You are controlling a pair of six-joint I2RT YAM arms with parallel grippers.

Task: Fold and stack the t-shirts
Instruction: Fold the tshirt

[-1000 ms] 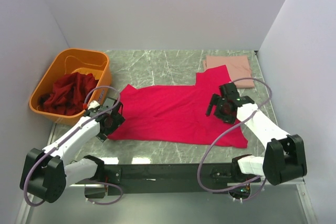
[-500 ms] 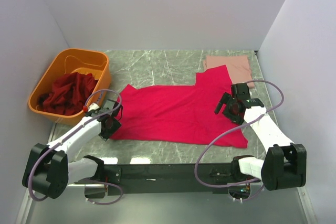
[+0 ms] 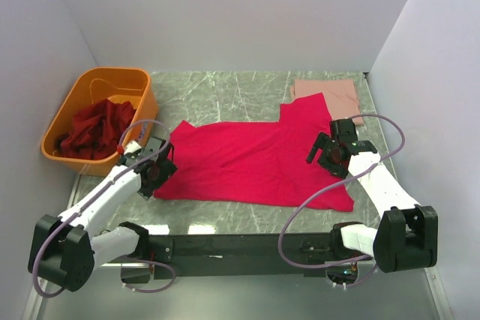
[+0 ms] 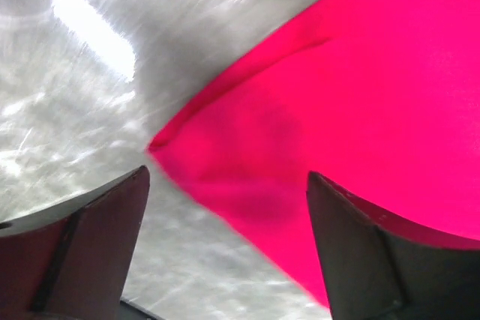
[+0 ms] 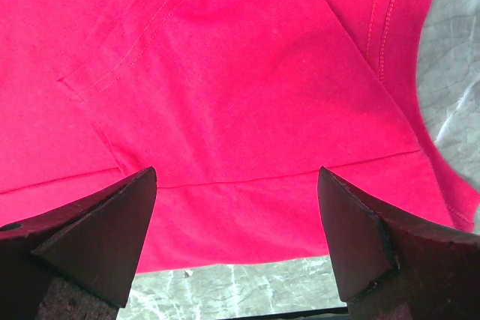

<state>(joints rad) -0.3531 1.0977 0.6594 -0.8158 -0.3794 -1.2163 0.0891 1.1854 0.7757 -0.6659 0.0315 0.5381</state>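
your crimson-pink t-shirt (image 3: 255,162) lies spread flat on the marble table (image 3: 217,91). your left gripper (image 3: 155,172) hangs jaws apart over its left corner, gripping nothing; your right gripper (image 3: 324,154) is spread wide above the shirt's right side. the salmon-pink t-shirt (image 3: 330,95) lies folded at the far right; dark maroon t-shirts (image 3: 94,131) sit bunched in the orange tub (image 3: 112,80).

Entry: no readable text, label, brand, number or sign in any of the three views (overhead too coarse for small print; wrist views show no lettering).
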